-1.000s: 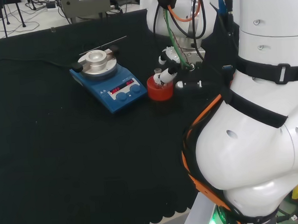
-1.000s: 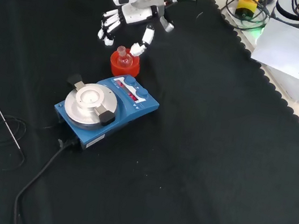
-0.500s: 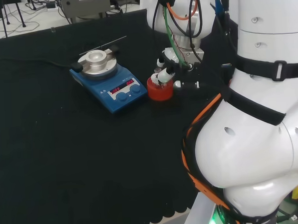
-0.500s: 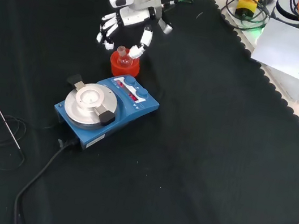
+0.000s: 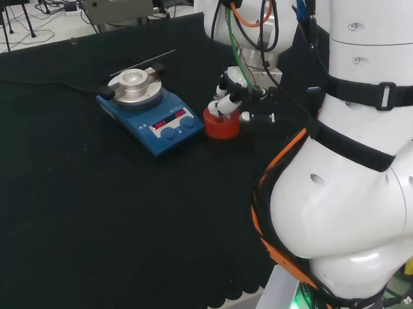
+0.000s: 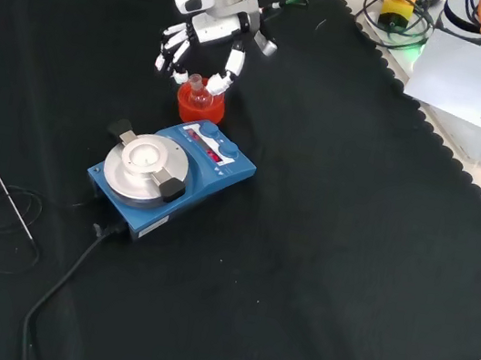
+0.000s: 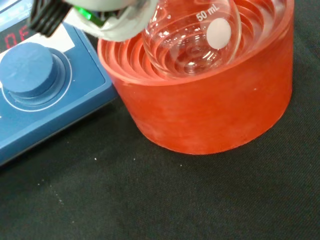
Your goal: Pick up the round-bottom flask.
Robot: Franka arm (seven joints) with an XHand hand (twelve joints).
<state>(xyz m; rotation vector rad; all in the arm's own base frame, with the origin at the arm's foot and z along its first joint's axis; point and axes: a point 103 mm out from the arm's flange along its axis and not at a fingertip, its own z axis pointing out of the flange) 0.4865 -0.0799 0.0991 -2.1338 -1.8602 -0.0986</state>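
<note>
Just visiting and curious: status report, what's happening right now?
Hand open, fingers either side of flask neck. Round-bottom flask seated in red ribbed stand, not lifted. Blue hotplate close beside.

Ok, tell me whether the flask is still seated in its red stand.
Seated. The round-bottom flask rests in the ribbed red stand, its neck upright between the hand's fingers in the front view.

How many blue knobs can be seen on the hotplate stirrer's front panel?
2. Both sit side by side on the blue stirrer panel's edge nearest the red stand: one knob, the other. The wrist view catches one.
</note>
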